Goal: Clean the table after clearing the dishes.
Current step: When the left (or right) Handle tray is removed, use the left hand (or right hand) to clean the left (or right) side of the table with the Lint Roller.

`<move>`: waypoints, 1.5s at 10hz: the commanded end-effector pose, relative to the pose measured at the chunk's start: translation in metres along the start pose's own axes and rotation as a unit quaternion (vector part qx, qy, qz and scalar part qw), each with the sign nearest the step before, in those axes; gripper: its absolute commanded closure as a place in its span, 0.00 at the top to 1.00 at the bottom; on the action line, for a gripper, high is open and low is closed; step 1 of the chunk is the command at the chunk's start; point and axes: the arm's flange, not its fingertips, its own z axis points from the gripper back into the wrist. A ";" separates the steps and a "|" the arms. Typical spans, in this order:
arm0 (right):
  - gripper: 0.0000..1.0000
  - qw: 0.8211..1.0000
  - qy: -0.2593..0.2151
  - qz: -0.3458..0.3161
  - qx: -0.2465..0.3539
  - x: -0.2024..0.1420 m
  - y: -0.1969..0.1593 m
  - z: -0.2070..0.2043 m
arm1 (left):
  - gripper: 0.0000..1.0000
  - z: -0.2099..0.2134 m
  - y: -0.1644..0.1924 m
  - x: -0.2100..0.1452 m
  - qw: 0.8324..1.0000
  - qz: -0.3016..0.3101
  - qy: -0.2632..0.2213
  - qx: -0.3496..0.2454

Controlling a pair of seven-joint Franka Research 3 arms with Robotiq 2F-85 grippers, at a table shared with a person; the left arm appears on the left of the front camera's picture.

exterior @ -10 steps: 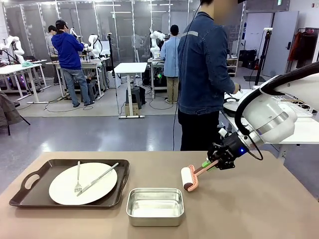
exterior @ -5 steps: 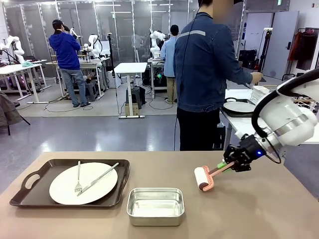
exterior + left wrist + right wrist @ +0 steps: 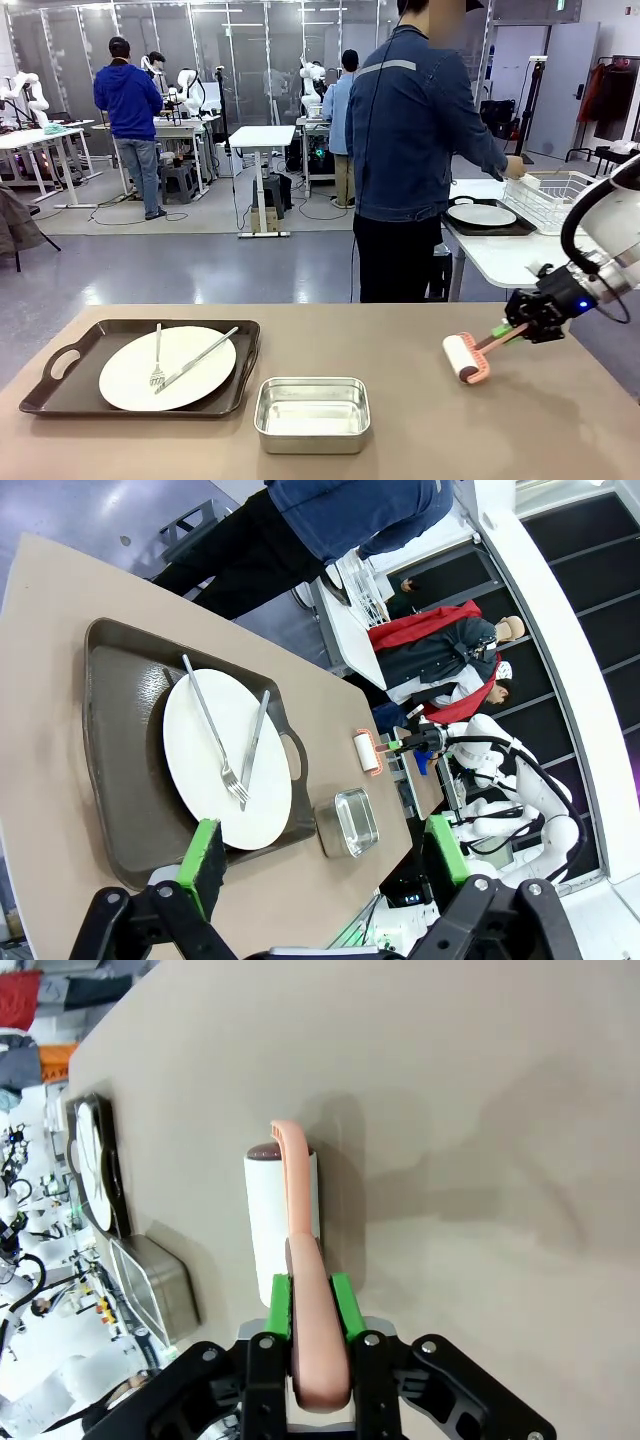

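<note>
**Pink roller leads leftward from the right gripper**

We see the right gripper [image 3: 522, 325] at the right edge of the front view, clamped on the pink handle of a lint roller [image 3: 470, 356]. The handle slopes down and left from the gripper, and its white head appears to touch the table [image 3: 520, 430] at centre right. Bare top stretches left from there toward the steel pan [image 3: 311, 412] at lower centre. At lower left, a plate [image 3: 165, 385] with fork [image 3: 157, 365] and knife [image 3: 195, 362] sits on its tray [image 3: 50, 385]. The left gripper [image 3: 322, 855] hangs wide open and empty back from that tray. We judge the right arm the nearer one to the bare top.
</note>
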 end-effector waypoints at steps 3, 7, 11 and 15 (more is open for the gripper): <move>0.21 0.984 -0.027 -0.021 -0.174 0.014 -0.078 0.036 | 1.00 0.004 -0.001 -0.002 1.000 -0.002 0.002 -0.003; 0.21 0.976 -0.051 0.003 -0.211 0.005 -0.062 0.075 | 1.00 0.004 -0.001 -0.002 1.000 -0.002 0.002 -0.003; 0.21 0.967 -0.112 0.063 -0.220 -0.015 0.007 0.130 | 1.00 0.004 -0.001 -0.002 1.000 -0.002 0.002 -0.003; 0.21 0.960 -0.124 0.087 -0.235 -0.022 0.050 0.151 | 1.00 0.004 -0.001 -0.002 1.000 -0.002 0.002 -0.003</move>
